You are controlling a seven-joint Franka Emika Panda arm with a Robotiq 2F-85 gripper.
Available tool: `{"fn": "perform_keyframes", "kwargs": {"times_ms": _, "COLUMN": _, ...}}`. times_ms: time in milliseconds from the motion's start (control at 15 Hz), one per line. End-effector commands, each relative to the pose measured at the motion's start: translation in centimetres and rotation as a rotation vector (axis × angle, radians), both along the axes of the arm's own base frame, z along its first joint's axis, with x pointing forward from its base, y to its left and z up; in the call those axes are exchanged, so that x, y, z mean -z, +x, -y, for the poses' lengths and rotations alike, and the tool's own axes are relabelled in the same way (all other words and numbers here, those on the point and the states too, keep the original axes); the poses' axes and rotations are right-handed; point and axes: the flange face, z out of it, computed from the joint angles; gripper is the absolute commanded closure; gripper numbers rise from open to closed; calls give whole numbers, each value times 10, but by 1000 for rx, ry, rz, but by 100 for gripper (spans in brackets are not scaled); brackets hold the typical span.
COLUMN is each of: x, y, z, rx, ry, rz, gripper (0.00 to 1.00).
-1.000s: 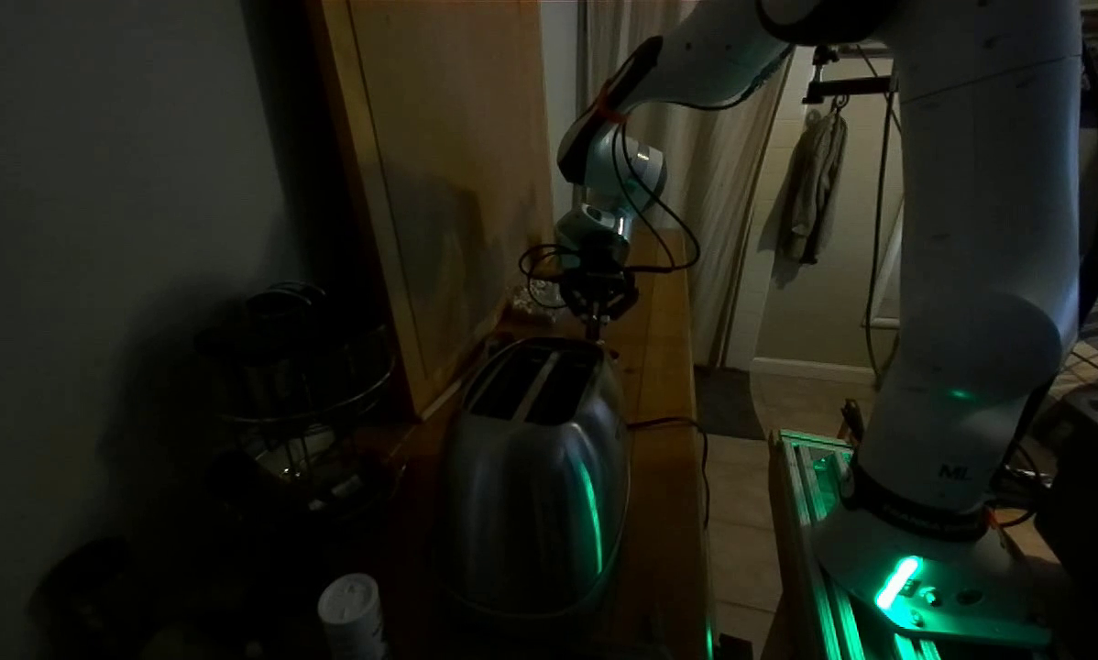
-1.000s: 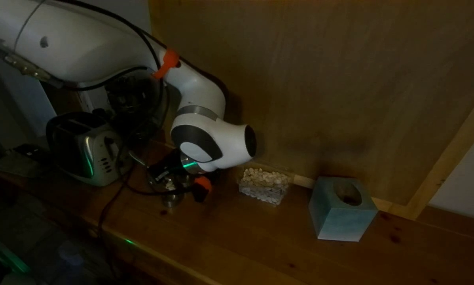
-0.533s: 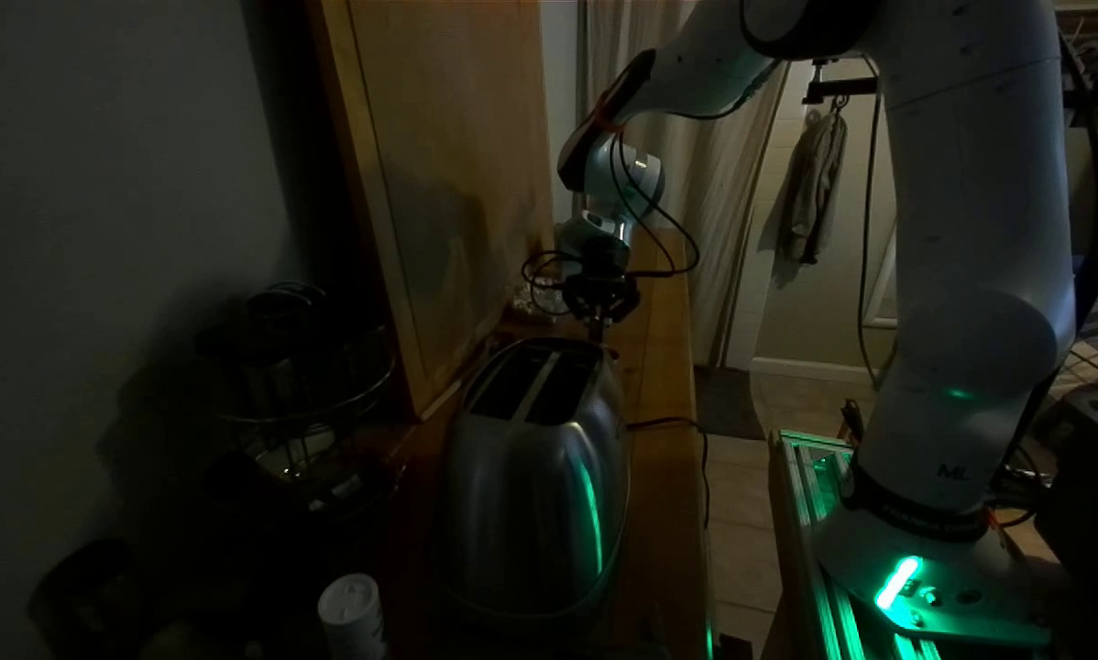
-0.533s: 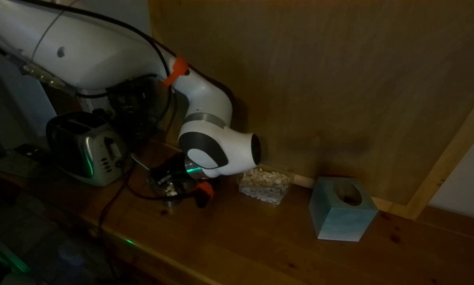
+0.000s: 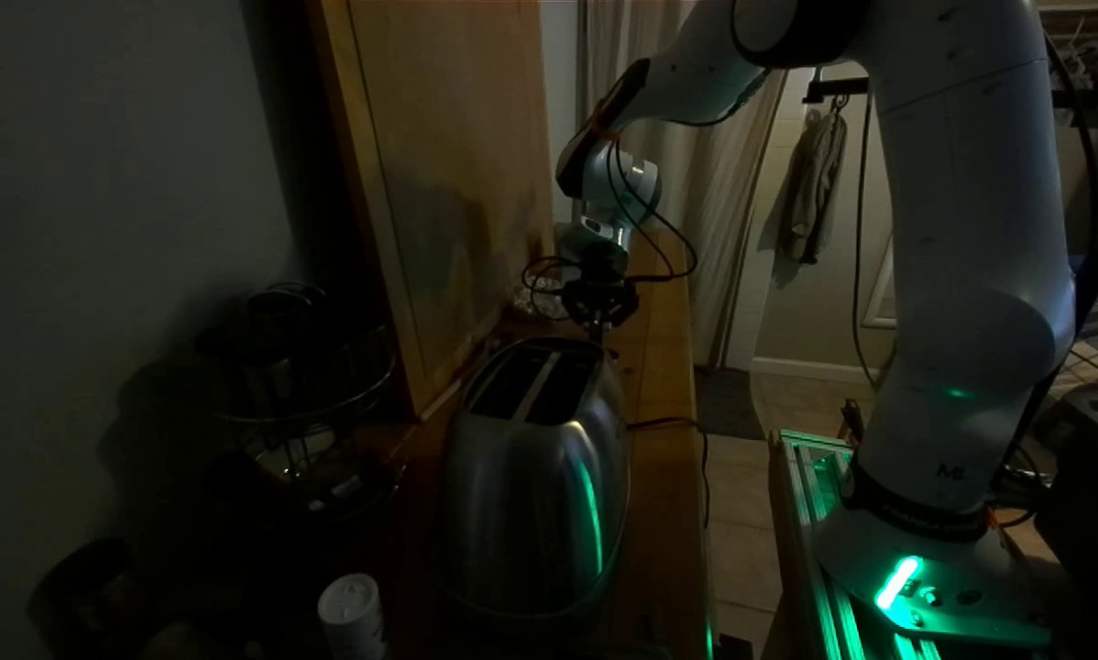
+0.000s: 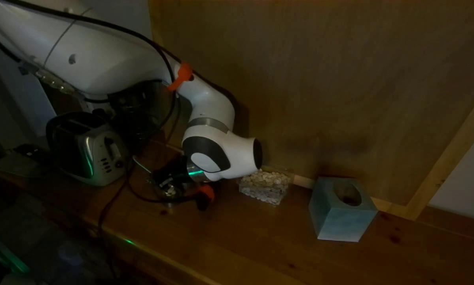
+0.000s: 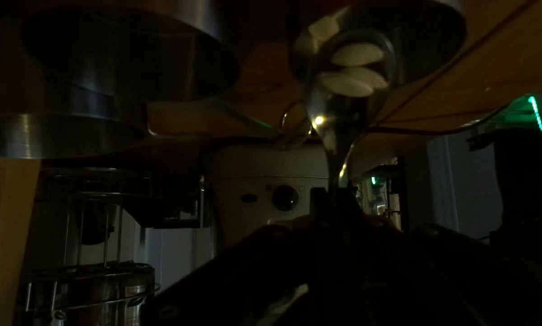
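Observation:
My gripper [image 7: 332, 197] is shut on a metal spoon [image 7: 339, 136], its dark fingertips around the handle. The spoon bowl holds a few pale flat pieces [image 7: 354, 81]. In the wrist view the bowl overlaps the mouth of a metal cup [image 7: 429, 50]; I cannot tell whether it is inside. Another pale piece shows behind the bowl's edge. Two more metal cups stand to the left, a nearer one [image 7: 130, 59] and a lower one [image 7: 63, 131]. In both exterior views the gripper [image 5: 598, 321] [image 6: 162, 184] is low over the wooden counter, beside the toaster [image 5: 540, 495] [image 6: 102, 154].
A clear container of pale pieces [image 6: 264, 186] stands by the wooden panel [image 6: 320, 99]. A blue tissue box [image 6: 340, 221] is farther right. A wire rack [image 5: 301, 412] and a white canister [image 5: 349, 610] are near the toaster. Cables hang around the wrist and counter edge.
The arm has moved right and slightly down in an exterior view, carrying the spoon with it. The gripper has sunk a little and stays shut on the spoon.

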Motion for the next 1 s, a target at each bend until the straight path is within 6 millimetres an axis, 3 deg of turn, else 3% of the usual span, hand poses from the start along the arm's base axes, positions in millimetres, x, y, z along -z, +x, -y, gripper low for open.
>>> {"fn": "perform_keyframes", "kwargs": {"times_ms": 0, "x": -1, "y": 4, "z": 2, "rx": -7, "ry": 29, "rz": 14, "gripper": 98}}
{"fn": "perform_keyframes", "kwargs": {"times_ms": 933, "x": -3, "y": 1, "z": 3, "rx": 2, "ry": 11, "rz": 8, "gripper": 98}}
